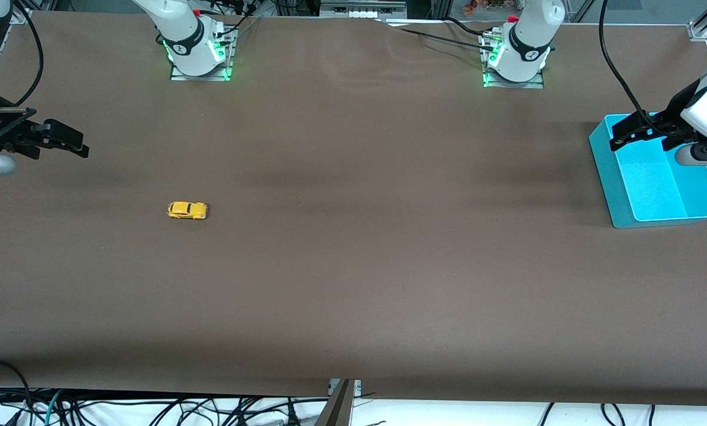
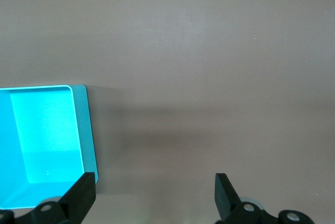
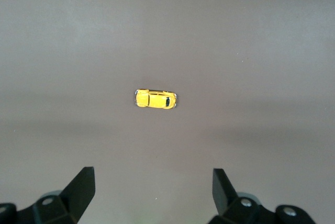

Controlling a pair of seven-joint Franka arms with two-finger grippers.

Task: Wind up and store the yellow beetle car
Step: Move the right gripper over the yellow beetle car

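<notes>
Reaching in from the edge of the front view at the right arm's end of the worktop point(image 1: 353, 284), the right hand point(image 1: 76, 144) hangs in the air over bare brown surface, its black fingers pointing toward the middle of the worktop. In the right wrist view its two fingers point(image 3: 82, 187) stand wide apart, released and holding nothing, with the car point(image 3: 156, 99) lying on the worktop between and ahead of them, well clear of both.

The car point(image 1: 187, 210) is a tiny yellow toy with a rounded body and dark windows. It sits on its wheels on the brown worktop, toward the right arm's end and nearer to the front camera than the right hand, touching nothing else.

At the left arm's end, the left hand point(image 1: 625, 135) hovers over the rim of a cyan bin point(image 1: 610, 177). Its fingers point(image 2: 84, 192) are also spread wide and empty in the left wrist view, one of them above the corner of the bin point(image 2: 88, 130). The bin rests on the worktop, well apart from the car.

Both arm bases glow green. Each white arm carries a small round dark logo near its base, too small to read. No other writing can be made out.
</notes>
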